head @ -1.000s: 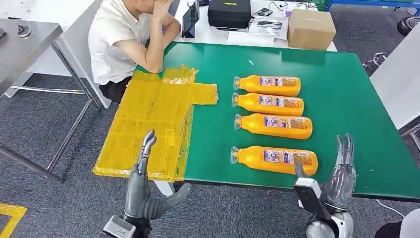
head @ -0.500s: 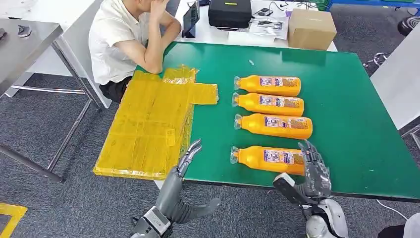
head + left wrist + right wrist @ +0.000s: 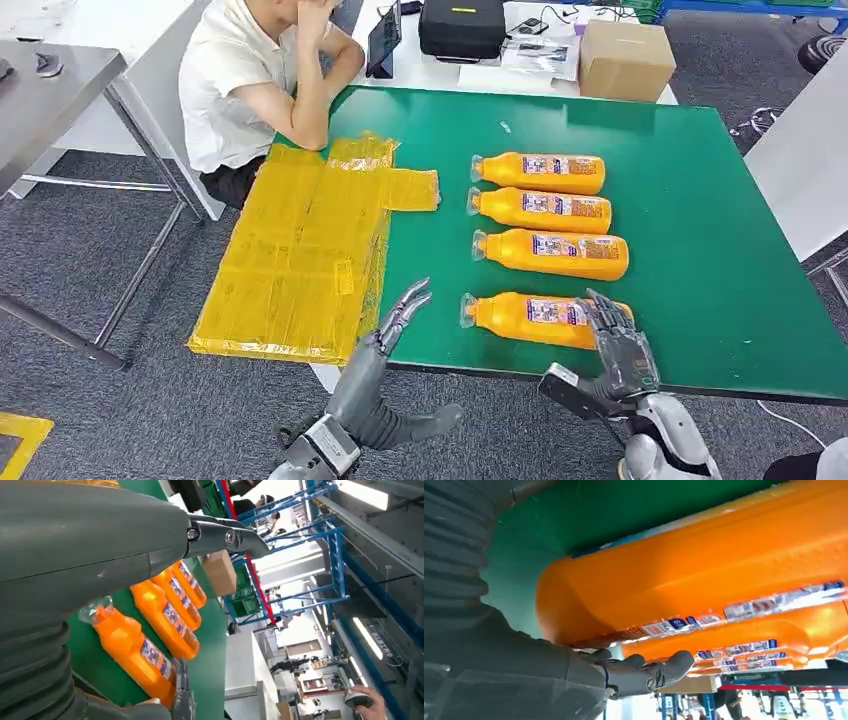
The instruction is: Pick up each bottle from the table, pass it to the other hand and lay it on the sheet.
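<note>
Four orange bottles lie in a row on the green table (image 3: 700,220), caps pointing at the yellow sheet (image 3: 300,250). My right hand (image 3: 615,345) reaches over the base end of the nearest bottle (image 3: 525,317). Its fingers (image 3: 649,672) drape across that bottle (image 3: 704,580), while the thumb stays spread off the table's front edge. The bottle still lies flat. My left hand (image 3: 385,350) is open, its fingers stretched out at the front edge between the sheet and the bottle's cap. The left wrist view looks along the bottle row (image 3: 130,650).
A person (image 3: 250,80) sits at the far left corner with an elbow on the table beside the sheet. A cardboard box (image 3: 625,58), a black case (image 3: 462,25) and a tablet (image 3: 385,38) stand behind the table. A grey table (image 3: 50,80) is at the far left.
My right hand has come in from the right and lowered its fingers onto the nearest bottle's base end. My left hand has swung right, from the sheet's front edge toward the bottle's cap.
</note>
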You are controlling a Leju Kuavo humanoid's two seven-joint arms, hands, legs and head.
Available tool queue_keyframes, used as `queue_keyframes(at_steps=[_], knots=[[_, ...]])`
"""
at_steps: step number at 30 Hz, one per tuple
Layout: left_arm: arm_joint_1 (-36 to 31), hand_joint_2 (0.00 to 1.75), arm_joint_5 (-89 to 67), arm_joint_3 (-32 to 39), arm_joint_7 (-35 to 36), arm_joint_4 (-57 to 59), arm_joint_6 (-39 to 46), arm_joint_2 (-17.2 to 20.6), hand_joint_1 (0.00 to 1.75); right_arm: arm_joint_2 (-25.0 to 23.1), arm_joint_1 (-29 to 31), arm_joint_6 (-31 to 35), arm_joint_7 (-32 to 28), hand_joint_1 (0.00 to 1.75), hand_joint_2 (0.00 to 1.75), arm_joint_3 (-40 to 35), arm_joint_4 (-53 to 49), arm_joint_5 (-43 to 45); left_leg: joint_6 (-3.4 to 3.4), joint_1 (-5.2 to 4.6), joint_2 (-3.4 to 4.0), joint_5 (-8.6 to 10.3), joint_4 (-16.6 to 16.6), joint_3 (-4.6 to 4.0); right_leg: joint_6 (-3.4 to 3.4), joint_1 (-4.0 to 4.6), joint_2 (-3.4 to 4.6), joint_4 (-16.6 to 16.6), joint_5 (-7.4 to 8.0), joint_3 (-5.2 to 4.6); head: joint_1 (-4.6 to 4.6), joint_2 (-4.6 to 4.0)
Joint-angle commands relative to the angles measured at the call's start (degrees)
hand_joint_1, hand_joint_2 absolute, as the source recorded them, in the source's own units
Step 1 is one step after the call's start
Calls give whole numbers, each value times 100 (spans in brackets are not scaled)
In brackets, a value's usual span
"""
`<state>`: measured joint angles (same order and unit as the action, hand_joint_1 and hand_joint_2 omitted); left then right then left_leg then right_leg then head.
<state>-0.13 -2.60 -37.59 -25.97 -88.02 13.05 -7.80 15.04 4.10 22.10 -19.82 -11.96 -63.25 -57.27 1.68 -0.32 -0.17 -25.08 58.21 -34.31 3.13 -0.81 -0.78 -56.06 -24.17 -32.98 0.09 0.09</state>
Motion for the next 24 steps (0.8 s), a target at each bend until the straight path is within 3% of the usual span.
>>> queue_keyframes(at_steps=[1,24], knots=[[-85,175,27,-55,27,95,5,122,0,230,241,326,559,0,175,-580,483,-825,-9,5,2,-1,-7,15,-10,5,6,8,1,15,2,0],[-18,175,20,-37,17,-35,37,157,0,108,541,362,765,0,175,-581,807,-891,-10,3,7,-1,-6,17,-11,3,15,7,2,20,0,0]])
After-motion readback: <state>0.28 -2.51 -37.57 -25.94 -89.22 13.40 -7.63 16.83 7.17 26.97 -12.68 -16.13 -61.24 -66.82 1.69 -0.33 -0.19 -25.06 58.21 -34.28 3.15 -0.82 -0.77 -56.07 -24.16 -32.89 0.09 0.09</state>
